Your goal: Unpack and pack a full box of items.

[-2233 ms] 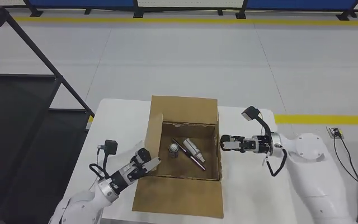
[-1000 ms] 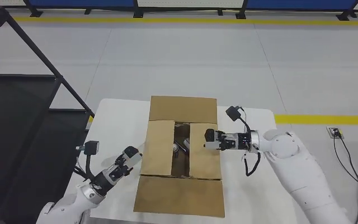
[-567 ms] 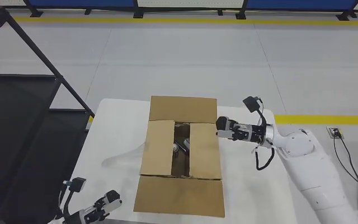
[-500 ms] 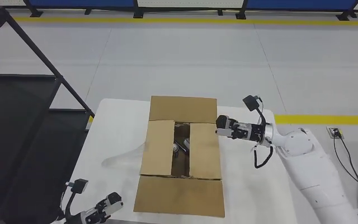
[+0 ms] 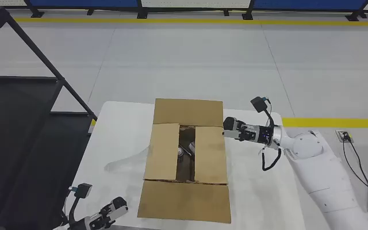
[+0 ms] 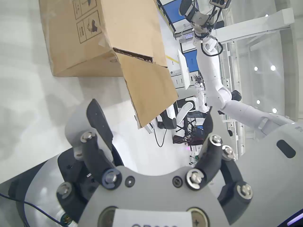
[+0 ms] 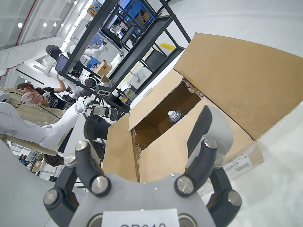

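Note:
The cardboard box [image 5: 210,155] stands mid-table with both side flaps folded in over the top. Its far flap [image 5: 188,110] and near flap [image 5: 184,201] lie open outward. Through the narrow gap between the side flaps I see a spray can [image 7: 174,115] and other items [image 5: 184,150] in shadow. My right gripper [image 5: 229,124] hovers open beside the box's far right corner, its fingers [image 7: 206,124] empty. My left gripper [image 5: 118,206] is open and empty, low at the table's near left corner, with the box's side [image 6: 94,24] ahead of it.
White table [image 5: 115,132] has free room left and right of the box. A black metal rack [image 5: 34,115] stands off the table's left side. The near flap reaches almost to the table's front edge.
Both side flaps have been folded in over the box. My left arm pulled back to the near left corner. My right gripper drew off the right flap toward the far right.

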